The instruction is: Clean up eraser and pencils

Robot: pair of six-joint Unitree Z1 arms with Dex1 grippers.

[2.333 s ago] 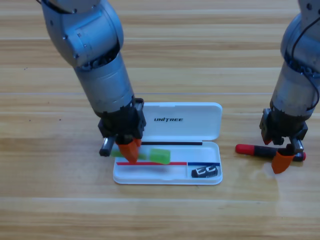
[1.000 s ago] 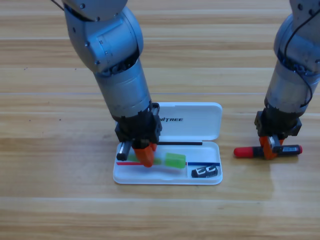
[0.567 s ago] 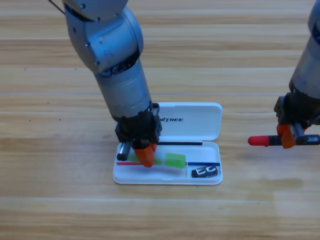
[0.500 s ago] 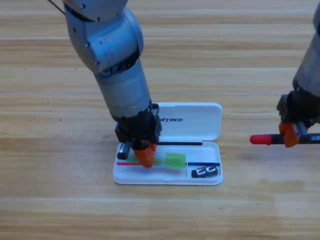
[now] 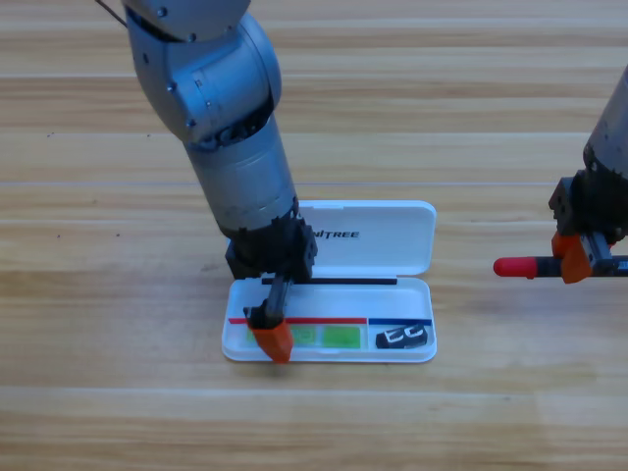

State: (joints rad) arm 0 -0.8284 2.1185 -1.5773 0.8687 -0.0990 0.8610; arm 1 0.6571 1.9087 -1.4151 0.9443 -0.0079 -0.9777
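reaching into the front tray of the white case, the left gripper points down with one orange jaw over the tray's front rim; whether its jaws are apart cannot be told. just right of it the green pencil lies flat in the tray, pale and translucent. further right, in the tray's end compartment, sits the eraser, a small black block with white marks. bare wooden table lies in front. behind the gripper stands the open lid. well to the right, the right gripper is clamped on the red-ended pencil, held level above the table.
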